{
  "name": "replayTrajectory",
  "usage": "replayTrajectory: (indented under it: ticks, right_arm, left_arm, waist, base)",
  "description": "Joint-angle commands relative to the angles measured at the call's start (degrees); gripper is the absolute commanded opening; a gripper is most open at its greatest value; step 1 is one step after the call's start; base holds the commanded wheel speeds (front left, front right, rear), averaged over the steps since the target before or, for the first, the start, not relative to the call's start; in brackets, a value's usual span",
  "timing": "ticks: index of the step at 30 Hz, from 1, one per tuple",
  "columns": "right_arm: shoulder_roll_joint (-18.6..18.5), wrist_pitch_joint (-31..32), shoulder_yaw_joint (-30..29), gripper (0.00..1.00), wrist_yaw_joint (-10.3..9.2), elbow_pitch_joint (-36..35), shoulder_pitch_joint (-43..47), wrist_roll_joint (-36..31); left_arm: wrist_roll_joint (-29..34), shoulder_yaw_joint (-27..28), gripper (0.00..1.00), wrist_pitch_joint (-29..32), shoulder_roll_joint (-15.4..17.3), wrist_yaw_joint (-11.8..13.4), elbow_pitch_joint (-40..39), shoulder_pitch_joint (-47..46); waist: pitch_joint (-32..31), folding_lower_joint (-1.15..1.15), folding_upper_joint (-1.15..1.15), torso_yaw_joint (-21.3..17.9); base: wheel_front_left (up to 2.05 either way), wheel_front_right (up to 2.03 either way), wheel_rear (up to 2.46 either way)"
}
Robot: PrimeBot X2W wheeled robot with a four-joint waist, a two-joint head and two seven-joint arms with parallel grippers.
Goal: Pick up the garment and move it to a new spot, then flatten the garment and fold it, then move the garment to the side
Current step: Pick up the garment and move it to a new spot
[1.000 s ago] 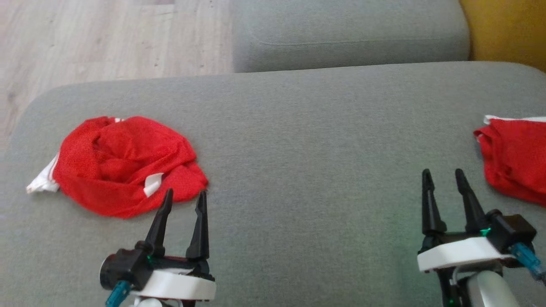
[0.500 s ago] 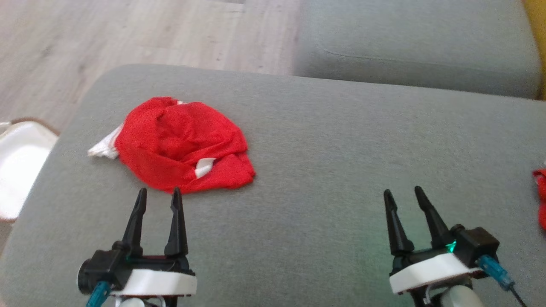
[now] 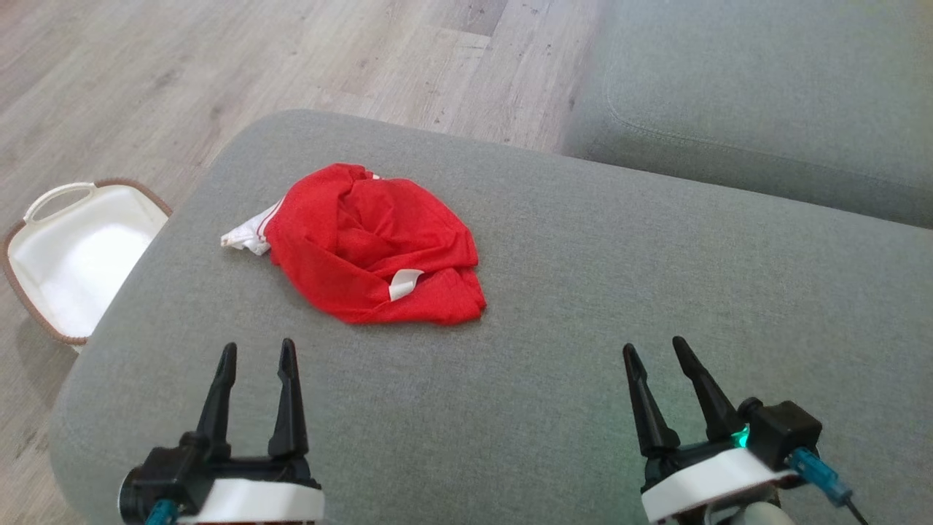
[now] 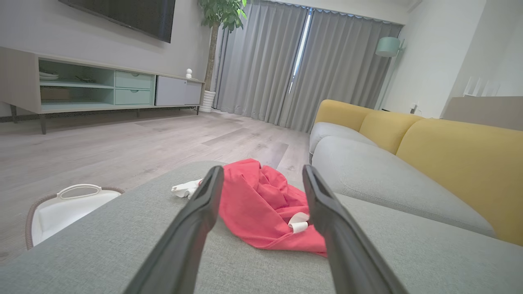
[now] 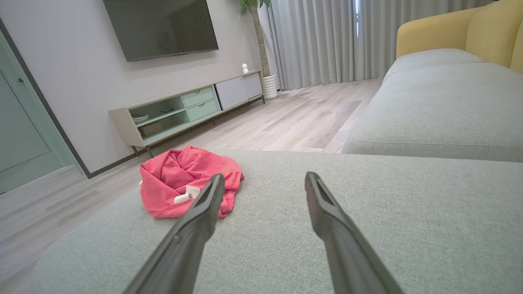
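Note:
A crumpled red garment [image 3: 375, 244] with white trim lies on the grey cushion [image 3: 583, 306], left of its middle. The left wrist view frames the garment [image 4: 261, 208] between the fingers; in the right wrist view the garment [image 5: 186, 179] lies ahead to the left. My left gripper [image 3: 255, 354] hovers open near the cushion's front edge, a short way in front of the garment and apart from it. My right gripper [image 3: 654, 350] stands open over bare cushion to the right, with nothing between its fingers.
A white basket [image 3: 73, 255] with a brown rim stands on the wooden floor [image 3: 219, 65] left of the cushion. A second grey cushion [image 3: 765, 102] sits at the back right. Yellow sofa backs [image 4: 449, 159] rise to the right in the left wrist view.
The head camera has swung left: the garment now sits nearer the picture's middle, the basket has come into view, and a second red garment at the right has left the picture. Both grippers stay open.

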Motion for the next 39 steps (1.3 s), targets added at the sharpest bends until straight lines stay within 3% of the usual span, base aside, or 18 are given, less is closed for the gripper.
replayTrajectory:
  ticks: [1, 14, 18, 21, 32, 39]
  right_arm:
    - [-0.2, -0.6, 1.3, 1.00, 0.37, -1.7, -1.4, 0.6]
    - [-0.2, -0.6, 0.2, 1.00, 0.37, -2.3, -2.8, -0.4]
    - [-0.2, -0.6, -1.0, 1.00, 0.37, -3.4, -4.1, -1.4]
    - [-0.2, -0.6, -2.0, 1.00, 0.37, -4.2, -5.3, -2.2]
    - [-0.2, -0.6, -4.3, 1.00, 0.37, -7.6, -9.9, -4.1]
    - [-0.2, -0.6, -4.6, 1.00, 0.37, -8.2, -11.5, -4.6]
  left_arm:
    - [0.6, 2.5, 1.00, -0.3, 0.0, -0.2, -2.0, -1.9]
    - [1.2, 6.7, 1.00, -0.3, 0.0, -0.4, -2.2, -5.8]
    - [2.6, 7.2, 1.00, 0.2, 2.7, -0.9, 2.7, -12.0]
    - [2.8, 6.4, 1.00, 3.6, 5.7, -1.6, 6.8, -19.0]
    - [-3.4, 1.5, 1.00, 24.5, 15.8, -2.9, 24.2, -40.5]
    - [-9.4, -5.5, 1.00, 32.8, 18.1, -2.9, 33.2, -46.7]
  waist:
    - [0.0, 0.00, 0.00, 0.1]
    - [3.5, 0.00, 0.00, -2.5]
    - [6.4, 0.00, 0.00, -3.5]
    - [8.8, 0.00, 0.00, -4.4]
    - [17.1, 0.00, 0.00, -8.4]
    - [20.7, 0.00, 0.00, -10.3]
  base:
    - [0.00, 0.00, 0.00]
    - [0.00, 0.00, 0.00]
    - [0.00, 0.00, 0.00]
    - [0.00, 0.00, 0.00]
    - [0.00, 0.00, 0.00]
    - [0.00, 0.00, 0.00]
